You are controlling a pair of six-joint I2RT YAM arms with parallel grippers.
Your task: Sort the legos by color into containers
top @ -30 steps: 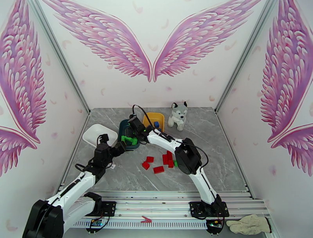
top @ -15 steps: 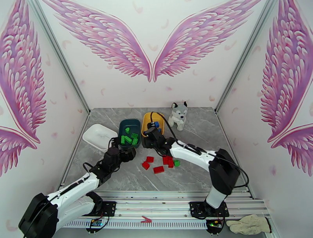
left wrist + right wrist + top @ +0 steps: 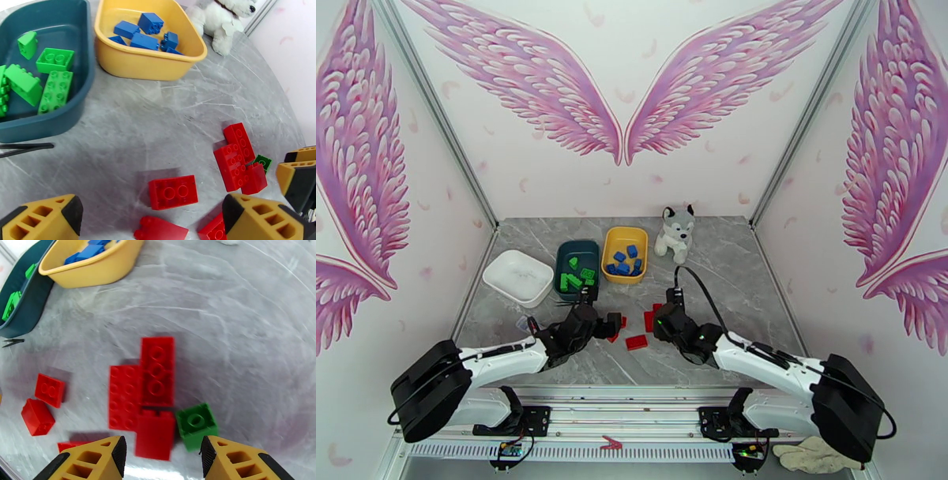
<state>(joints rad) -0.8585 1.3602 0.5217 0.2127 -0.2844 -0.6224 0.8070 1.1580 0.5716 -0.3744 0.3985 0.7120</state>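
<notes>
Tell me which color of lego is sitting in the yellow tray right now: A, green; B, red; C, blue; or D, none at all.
C: the yellow tray holds blue legos, while the red legos lie on the table.

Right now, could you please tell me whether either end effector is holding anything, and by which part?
Nothing is held: the left end effector and the right end effector both stand open above the loose red legos.
</notes>
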